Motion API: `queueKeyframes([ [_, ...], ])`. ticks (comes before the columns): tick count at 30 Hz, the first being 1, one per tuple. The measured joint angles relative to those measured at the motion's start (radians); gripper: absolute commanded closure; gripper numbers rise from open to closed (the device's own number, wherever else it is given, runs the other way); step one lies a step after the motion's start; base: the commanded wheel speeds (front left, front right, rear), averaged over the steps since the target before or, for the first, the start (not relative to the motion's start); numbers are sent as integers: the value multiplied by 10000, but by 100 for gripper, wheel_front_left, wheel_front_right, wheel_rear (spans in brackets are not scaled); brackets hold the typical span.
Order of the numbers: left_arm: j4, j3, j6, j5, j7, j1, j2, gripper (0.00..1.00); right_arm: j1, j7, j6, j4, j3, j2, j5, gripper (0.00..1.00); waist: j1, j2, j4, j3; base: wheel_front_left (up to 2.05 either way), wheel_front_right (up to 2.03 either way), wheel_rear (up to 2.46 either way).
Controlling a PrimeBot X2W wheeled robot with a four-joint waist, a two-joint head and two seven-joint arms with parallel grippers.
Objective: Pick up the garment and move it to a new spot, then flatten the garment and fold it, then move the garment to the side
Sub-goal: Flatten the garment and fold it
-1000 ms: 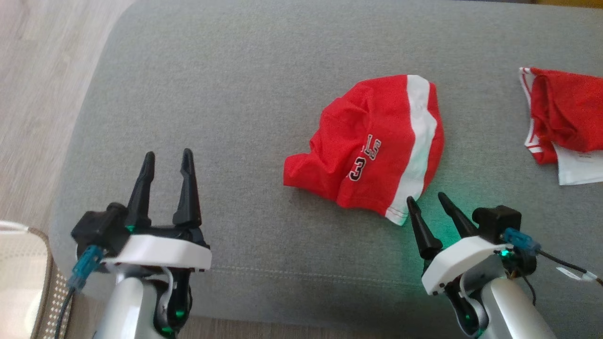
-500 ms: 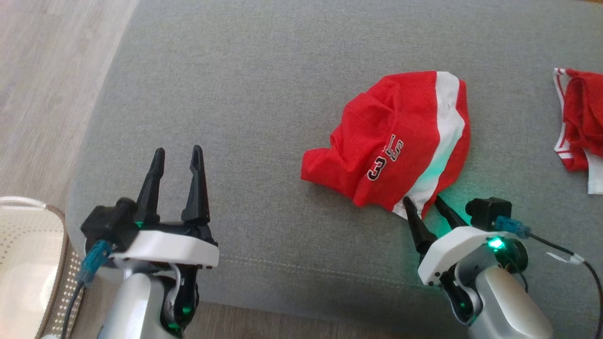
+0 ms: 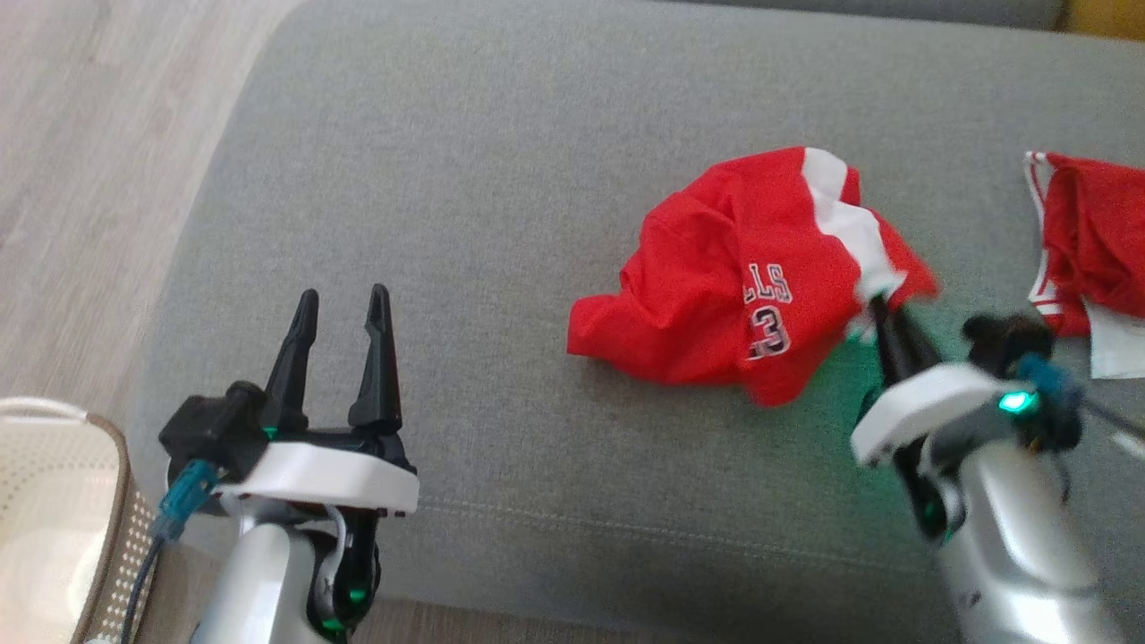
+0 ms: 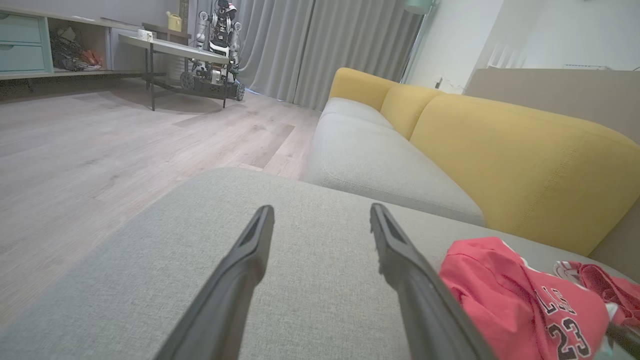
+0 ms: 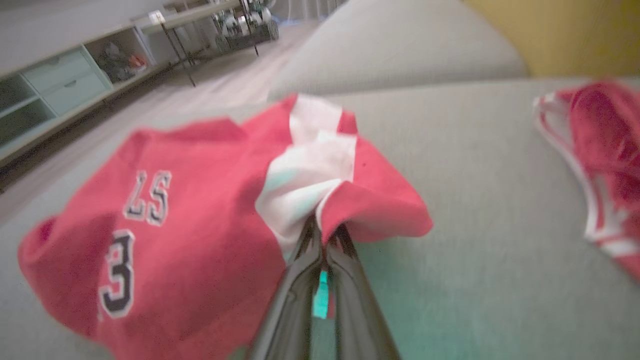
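Observation:
The garment (image 3: 716, 286) is a crumpled red jersey with a white band and dark lettering, lying right of centre on the grey cushion (image 3: 501, 161). My right gripper (image 3: 881, 309) is shut on the garment's white-banded right edge, which is bunched; the right wrist view shows the cloth pinched between the closed fingers (image 5: 320, 230). The garment (image 5: 165, 220) spreads to the left of them there. My left gripper (image 3: 344, 304) stands open over bare cushion at the lower left, apart from the garment (image 4: 520, 295), with nothing between its fingers (image 4: 320, 215).
A second red and white cloth (image 3: 1087, 255) lies at the cushion's right edge. A pale perforated basket (image 3: 54, 501) stands at the lower left beside the wooden floor (image 3: 80, 152). A yellow sofa back (image 4: 515, 155) rises behind the cushion.
My right gripper went forward onto the garment's white edge and shut on it, bunching the cloth. The left gripper stayed open and still. The head camera shifted slightly.

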Motion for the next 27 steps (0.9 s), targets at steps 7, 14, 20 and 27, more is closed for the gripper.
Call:
queueKeyframes([
  [7, 40, -84, 54, -107, 0, 219, 2, 0, -1251, 439, 0, -1221, -980, -405, -1189, 100, 0, 0, -127, -539, 0, 0, 0],
  [14, 96, -299, 92, -385, 0, 379, 4, 0, -3182, 1160, 0, -2155, -190, -1141, -1820, 100, 0, 0, 72, -920, 0, 0, 0],
  [20, 96, -345, 176, -516, 0, 580, 8, 0, -4008, 1375, 0, -3214, 1193, -1198, -1544, 100, 0, 0, 303, -1110, 0, 0, 0],
  [27, 92, -441, 176, -525, 0, 645, 12, 0, -4050, 2253, 0, -2997, 1461, -1436, -1375, 100, 0, 0, 535, -901, 0, 0, 0],
])
